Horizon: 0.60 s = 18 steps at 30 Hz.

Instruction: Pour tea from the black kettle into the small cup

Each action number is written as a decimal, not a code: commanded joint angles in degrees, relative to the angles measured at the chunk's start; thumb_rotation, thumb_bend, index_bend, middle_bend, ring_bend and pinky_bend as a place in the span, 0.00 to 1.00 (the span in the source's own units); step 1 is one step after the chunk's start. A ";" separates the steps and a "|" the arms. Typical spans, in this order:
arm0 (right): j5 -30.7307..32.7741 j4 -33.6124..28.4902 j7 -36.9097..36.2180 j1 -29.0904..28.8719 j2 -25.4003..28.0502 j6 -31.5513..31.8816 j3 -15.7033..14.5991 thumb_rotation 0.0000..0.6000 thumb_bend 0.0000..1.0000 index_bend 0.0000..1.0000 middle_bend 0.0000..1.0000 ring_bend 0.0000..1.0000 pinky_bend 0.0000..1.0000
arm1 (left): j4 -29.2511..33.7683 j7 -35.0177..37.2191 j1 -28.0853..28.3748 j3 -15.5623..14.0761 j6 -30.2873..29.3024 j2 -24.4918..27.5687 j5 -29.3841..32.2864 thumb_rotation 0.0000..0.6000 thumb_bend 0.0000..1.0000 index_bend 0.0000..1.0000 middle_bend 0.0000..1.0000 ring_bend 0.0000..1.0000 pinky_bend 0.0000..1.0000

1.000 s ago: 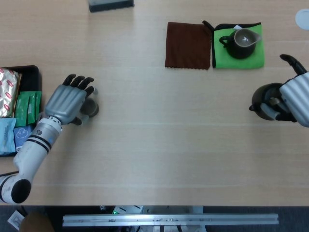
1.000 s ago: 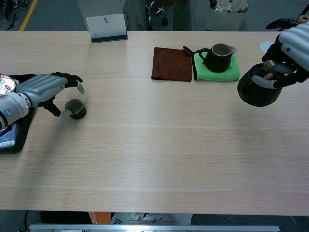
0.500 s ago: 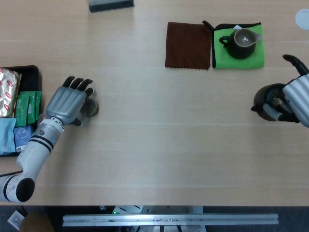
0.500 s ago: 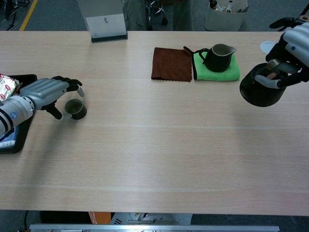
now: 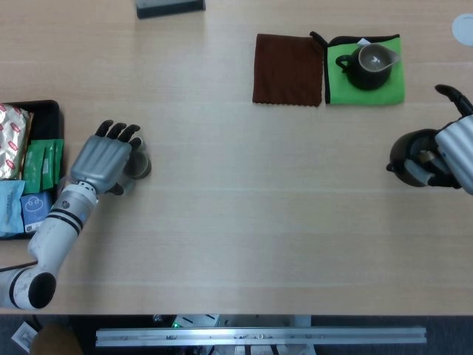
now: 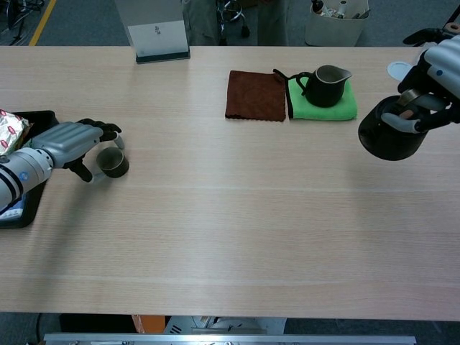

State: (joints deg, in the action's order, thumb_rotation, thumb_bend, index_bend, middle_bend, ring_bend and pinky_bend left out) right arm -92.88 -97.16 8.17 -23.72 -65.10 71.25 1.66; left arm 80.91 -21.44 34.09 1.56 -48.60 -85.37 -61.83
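Kettle: the black kettle (image 6: pixel 389 134) is at the table's right edge, carried by the right hand (image 6: pixel 435 79), whose fingers are wrapped through its handle; in the chest view it looks lifted off the table (image 6: pixel 237 215).
Cup: the small cup (image 6: pixel 112 162) stands upright on the far left, near a black tray of packets (image 5: pixel 26 166).
Left hand: the left hand (image 5: pixel 102 157) is cupped around the cup, fingers curled at its sides (whether it truly grips or only touches cannot be told).
Key relation: kettle and cup are well apart, at opposite ends of the table; the cup lies to the left of the kettle across bare wood.
Nearer hand: the left hand is at the cup, the right far from it.
Judgement: either cup or kettle must likely travel toward the middle before pouring.
Bystanders: a dark pitcher (image 5: pixel 368 65) on a green cloth (image 5: pixel 390 87), beside a brown cloth (image 5: pixel 288 69).
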 commanded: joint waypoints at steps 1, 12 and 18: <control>0.01 0.04 -0.05 0.06 0.04 0.01 -0.01 0.84 0.27 1.00 1.00 0.94 0.14 | -0.63 0.10 0.07 -0.08 -0.08 -0.50 -0.04 1.00 0.27 0.25 0.10 0.09 0.06; 0.14 0.56 -0.96 0.20 -0.01 -0.15 0.04 0.85 0.26 1.00 1.00 0.94 0.14 | -2.46 0.64 0.33 0.19 -0.09 -2.34 0.67 1.00 0.27 0.31 0.11 0.09 0.06; 0.22 0.83 -1.63 0.31 0.04 -0.15 0.06 0.87 0.25 1.00 1.00 0.94 0.14 | -2.89 0.59 0.59 0.25 -0.08 -2.79 0.60 1.00 0.27 0.35 0.13 0.09 0.06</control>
State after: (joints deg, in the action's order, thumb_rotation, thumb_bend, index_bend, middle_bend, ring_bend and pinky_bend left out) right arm -92.66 -96.34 6.57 -23.40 -65.07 71.12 1.72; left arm 78.04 -20.84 34.66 1.81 -48.68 -88.14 -61.21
